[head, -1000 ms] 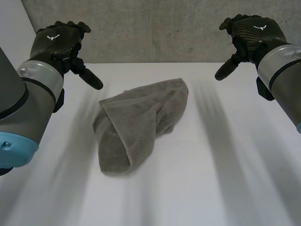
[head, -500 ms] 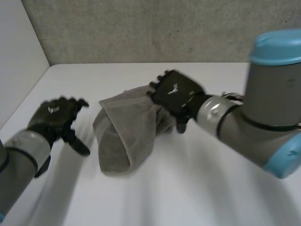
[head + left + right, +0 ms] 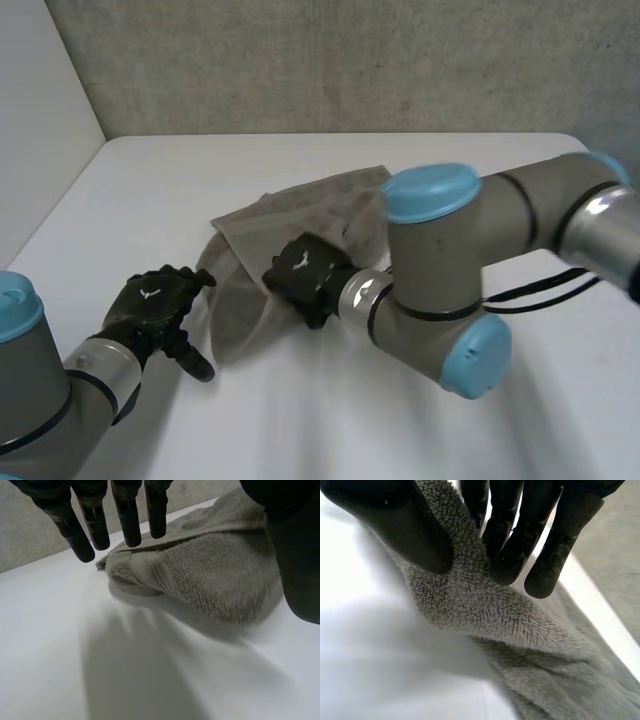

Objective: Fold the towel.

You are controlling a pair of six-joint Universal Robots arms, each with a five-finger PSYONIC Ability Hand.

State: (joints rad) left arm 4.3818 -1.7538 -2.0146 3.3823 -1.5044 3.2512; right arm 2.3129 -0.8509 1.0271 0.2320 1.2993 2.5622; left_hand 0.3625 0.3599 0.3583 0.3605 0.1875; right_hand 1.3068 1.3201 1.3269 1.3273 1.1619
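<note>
Since half a second earlier, the right hand (image 3: 303,274) has come down from the towel's far part to its middle, and the left hand (image 3: 152,304) has drawn in beside its near end.

Head view: the grey towel (image 3: 325,205) lies crumpled on the white table (image 3: 150,180), its long axis running aslant from the near end by the left hand to the far corner toward the concrete wall (image 3: 330,60). The right arm (image 3: 450,250) crosses in front and hides the towel's right part. A small pale emblem (image 3: 297,262) is borne on the back of each hand; no letters can be made out.

Left wrist view: the left hand's fingers (image 3: 127,522) are held straight and spread, their tips just above the towel's rounded, folded end, with the thumb (image 3: 295,560) beside it; nothing is grasped.

Right wrist view: a raised fold of terry cloth is pinched between the right hand's thumb (image 3: 405,525) and its fingers (image 3: 512,540), the rest of the towel trailing away on the table.
</note>
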